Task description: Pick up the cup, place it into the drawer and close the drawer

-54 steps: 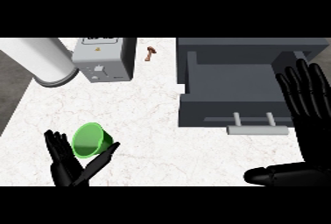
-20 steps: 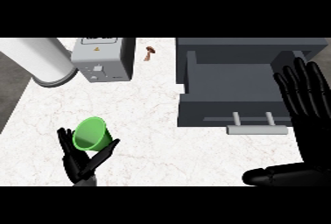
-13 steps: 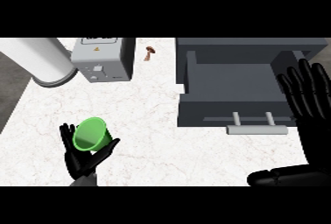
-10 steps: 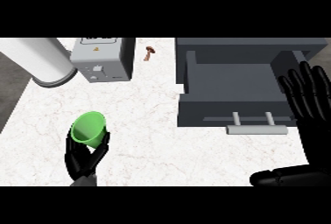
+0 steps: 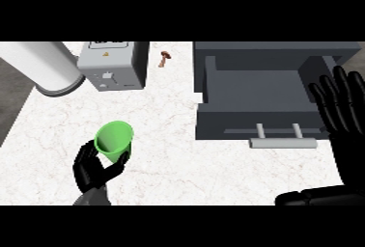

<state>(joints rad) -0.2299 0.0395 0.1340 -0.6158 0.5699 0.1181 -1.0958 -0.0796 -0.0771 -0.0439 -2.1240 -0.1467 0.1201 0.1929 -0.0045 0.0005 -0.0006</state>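
We held the green plastic cup (image 5: 114, 140) in curled left-hand (image 5: 96, 169) fingers; next, carry to the open grey drawer (image 5: 260, 91); right hand (image 5: 342, 108) fingers straight.

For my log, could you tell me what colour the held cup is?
Bright green plastic cup, shown in the head view.

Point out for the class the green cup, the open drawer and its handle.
Green cup (image 5: 114, 141), head view: inner wall, below the rim.
Drawer (image 5: 260, 91), head view: bare floor of the open compartment.
Drawer handle (image 5: 282, 142), head view: middle of the pale bar.
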